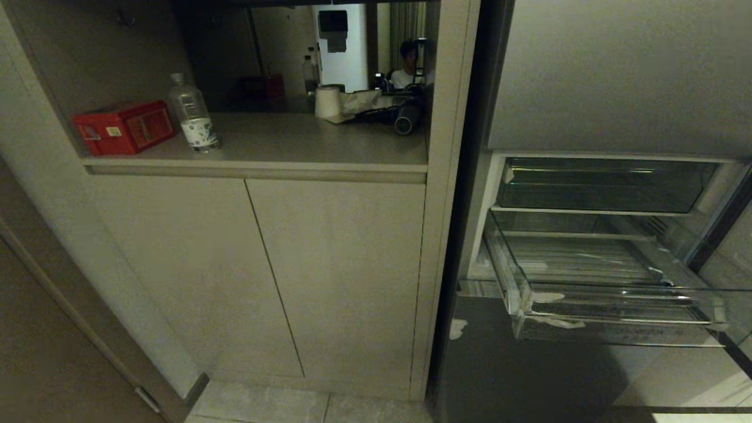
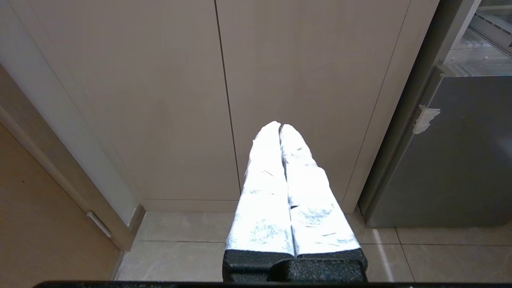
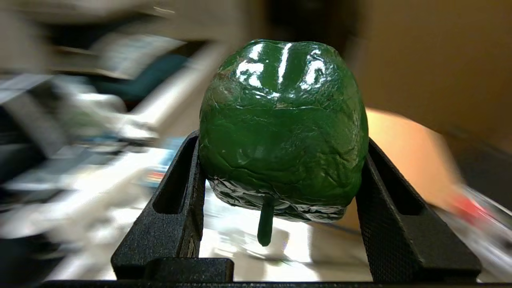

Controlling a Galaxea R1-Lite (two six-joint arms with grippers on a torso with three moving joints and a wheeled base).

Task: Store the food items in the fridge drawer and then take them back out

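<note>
Green pepper (image 3: 283, 128), glossy, lumpy, stem toward the wrist cam: clamped between the two black fingers (image 3: 176, 208) of the right gripper (image 3: 280, 160), one finger pressed on each flank, pepper body projecting past the tips. Surroundings beyond that hand are smeared; nothing there can be identified. R arm not seen in head view.

Left gripper (image 2: 280, 127): white-wrapped fingers (image 2: 264, 192) pressed together tip to tip, nothing between them. Ahead of it, beige cabinet doors (image 2: 160, 100); below it, tiled floor (image 2: 180, 248); off to one side, grey fridge panel (image 2: 452, 160).

Head view: fridge drawer (image 1: 623, 332) pulled out, clear, ribbed floor, no food visible in it. Shallower clear tray (image 1: 599, 188) sits above it. On the counter (image 1: 294, 147) over the cabinet doors: red box (image 1: 124, 127), water bottle (image 1: 194, 114) just beside it, paper roll (image 1: 328, 101) further back. A person (image 1: 406, 66) shows reflected in the mirror behind the counter.
</note>
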